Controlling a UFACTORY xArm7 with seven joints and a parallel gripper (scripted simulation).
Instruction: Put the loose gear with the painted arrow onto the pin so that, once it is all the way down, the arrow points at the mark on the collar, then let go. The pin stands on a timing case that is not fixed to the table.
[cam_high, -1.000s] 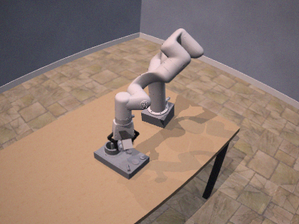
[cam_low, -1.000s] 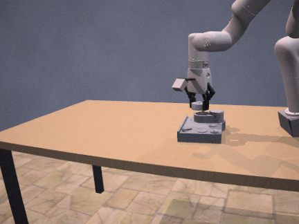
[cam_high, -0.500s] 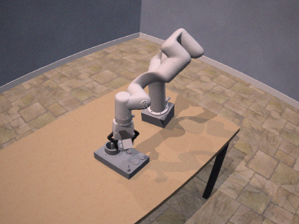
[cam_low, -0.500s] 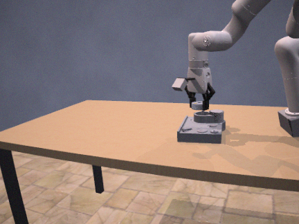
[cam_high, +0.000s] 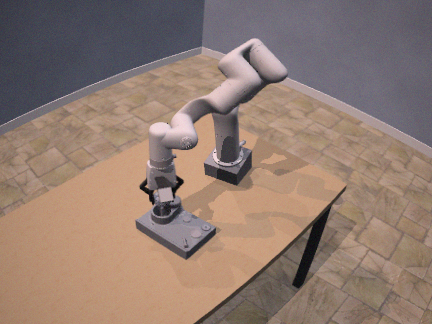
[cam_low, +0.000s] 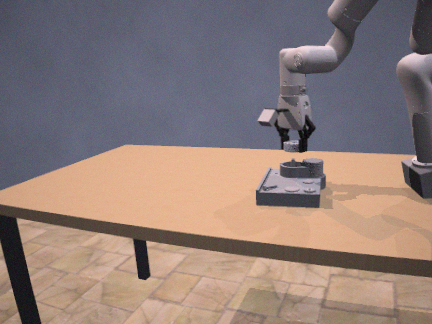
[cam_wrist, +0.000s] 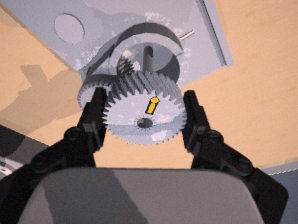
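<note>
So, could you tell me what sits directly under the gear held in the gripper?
Below the gear, apart from it, are the collar and pin on the timing case. The gear hides the collar's near side; a pale mark is visible at the collar's far right edge.

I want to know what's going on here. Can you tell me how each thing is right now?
Claw: shut on the gear, up in the air.
Gear: held flat above the case, yellow arrow facing up, not on the pin yet.
Pin: standing upright, bare, inside the collar.
Collar: nothing in it but the pin.
Case: lying flat on the table.
</note>
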